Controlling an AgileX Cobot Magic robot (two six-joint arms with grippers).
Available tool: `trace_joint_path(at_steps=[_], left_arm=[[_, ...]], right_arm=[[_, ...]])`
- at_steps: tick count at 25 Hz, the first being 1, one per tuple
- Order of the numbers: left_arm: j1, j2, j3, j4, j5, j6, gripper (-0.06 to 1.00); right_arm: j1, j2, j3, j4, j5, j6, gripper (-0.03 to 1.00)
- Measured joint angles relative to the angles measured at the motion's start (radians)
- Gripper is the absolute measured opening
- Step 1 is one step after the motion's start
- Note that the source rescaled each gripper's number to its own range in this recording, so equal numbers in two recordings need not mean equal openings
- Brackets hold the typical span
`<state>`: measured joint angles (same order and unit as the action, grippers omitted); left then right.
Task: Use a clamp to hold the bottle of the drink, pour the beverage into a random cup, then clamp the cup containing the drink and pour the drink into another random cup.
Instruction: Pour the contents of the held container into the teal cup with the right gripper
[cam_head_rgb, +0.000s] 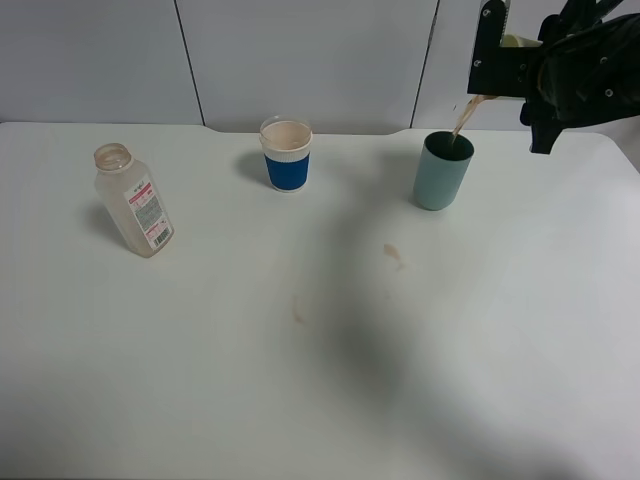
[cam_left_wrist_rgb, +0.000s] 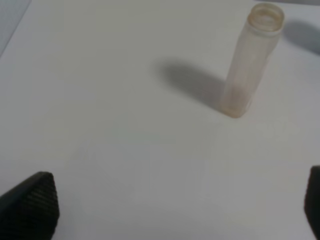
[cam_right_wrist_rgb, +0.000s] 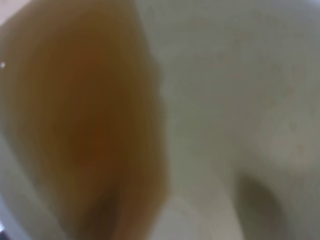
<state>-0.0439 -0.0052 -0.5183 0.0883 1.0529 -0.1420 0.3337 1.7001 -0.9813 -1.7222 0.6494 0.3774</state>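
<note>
The bottle (cam_head_rgb: 133, 203) stands emptied on the white bench (cam_head_rgb: 300, 400), so the task is in its last step: the right gripper (cam_head_rgb: 505, 62), clamped on the tipped yellow-green cup (cam_head_rgb: 517, 42), pours tea (cam_head_rgb: 462, 118) into the teal cup (cam_head_rgb: 442, 171). Its blurred wrist view probably shows that tea. The left gripper (cam_left_wrist_rgb: 175, 210) hangs open. Two brown spills (cam_head_rgb: 394, 255) mark the bench below grey wall panels (cam_head_rgb: 300, 60)

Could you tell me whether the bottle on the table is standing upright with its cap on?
Upright, but uncapped: the bottle stands on the table with its round neck open, and looks nearly empty.
</note>
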Motion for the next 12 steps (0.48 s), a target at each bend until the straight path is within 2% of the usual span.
trace_joint_path(at_steps=[12], left_arm=[[0.000,0.000,0.000,0.000,0.000,0.000,1.00]], right_arm=[[0.000,0.000,0.000,0.000,0.001,-0.013,0.02]])
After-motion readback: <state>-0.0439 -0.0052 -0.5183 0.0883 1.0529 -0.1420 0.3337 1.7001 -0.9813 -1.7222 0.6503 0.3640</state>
